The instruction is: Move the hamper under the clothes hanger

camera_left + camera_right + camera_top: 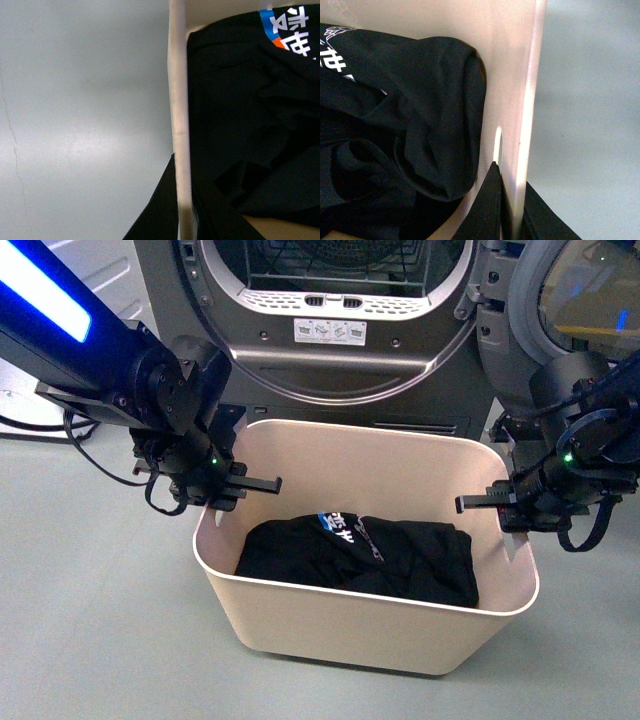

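Hamper (370, 625) sits on the grey floor (90, 590) directly in front of the washing machine (330, 370), whose round door (580, 300) hangs open to the right; clothes hanger not in any view, so its direction cannot be told.

Left gripper (232, 490) at the hamper's left short end, right gripper (505, 505) at the right short end. Each straddles the rim (179, 100), one finger inside the wall and one outside; both wrist views show the dark fingers pressed against the beige wall, so both claws read as pinched onto the hamper. Holding opposite ends makes sense, since it balances the bin for a two-arm lift or drag. The right claw bites just beside the slot handle (497, 145), on the wall rather than through the slot.

Black garment (370, 555) with a blue-and-white print lies bunched on the bottom; low and loose, unlikely to spill.

Count — hampers: one; grippers: two, both engaged; garment bundles: one, though I cannot tell if it is a single piece; slot handles seen: one; machines: one; hangers: none visible.

Judgement: grasp set, carrying not yet done.
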Controlling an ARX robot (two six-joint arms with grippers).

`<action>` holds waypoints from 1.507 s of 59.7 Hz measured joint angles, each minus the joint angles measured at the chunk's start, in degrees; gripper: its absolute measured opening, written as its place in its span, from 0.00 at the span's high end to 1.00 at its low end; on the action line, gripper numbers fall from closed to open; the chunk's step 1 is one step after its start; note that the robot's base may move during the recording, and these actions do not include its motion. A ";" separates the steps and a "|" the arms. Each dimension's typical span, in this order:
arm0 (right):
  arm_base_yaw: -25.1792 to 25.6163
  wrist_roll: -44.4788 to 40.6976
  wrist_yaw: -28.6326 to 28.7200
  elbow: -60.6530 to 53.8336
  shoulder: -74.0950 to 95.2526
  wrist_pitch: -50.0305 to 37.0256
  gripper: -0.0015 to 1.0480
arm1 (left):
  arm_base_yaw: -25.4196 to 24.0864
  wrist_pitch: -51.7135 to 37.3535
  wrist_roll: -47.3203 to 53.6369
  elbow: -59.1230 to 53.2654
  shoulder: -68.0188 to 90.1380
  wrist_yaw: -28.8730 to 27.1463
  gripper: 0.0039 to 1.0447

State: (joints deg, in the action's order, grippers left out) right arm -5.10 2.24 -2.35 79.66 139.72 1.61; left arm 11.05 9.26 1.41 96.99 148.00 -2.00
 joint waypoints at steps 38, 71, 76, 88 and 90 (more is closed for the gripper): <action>-0.77 1.05 1.33 -3.89 -1.01 -2.14 0.97 | 0.00 -0.39 0.20 -0.98 -0.48 -0.76 0.96; -0.87 1.42 1.70 -3.87 -1.22 -2.32 0.97 | -0.46 -0.52 0.31 -0.98 -0.48 -0.63 0.96; 0.07 1.25 0.59 -3.87 -1.27 -2.34 0.97 | 0.61 -0.63 0.33 -0.94 -0.48 -0.33 0.96; 0.02 1.09 1.11 -3.98 -1.55 -2.34 0.97 | 0.66 -0.61 0.33 -1.09 -0.48 -0.59 0.96; -0.13 1.07 1.20 -3.98 -1.55 -2.34 0.97 | 0.48 -0.63 0.33 -1.09 -0.48 -0.59 0.96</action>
State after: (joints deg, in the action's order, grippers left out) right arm -5.23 3.31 -1.15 75.68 138.17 -0.73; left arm 11.53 8.62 1.74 95.90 147.52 -2.59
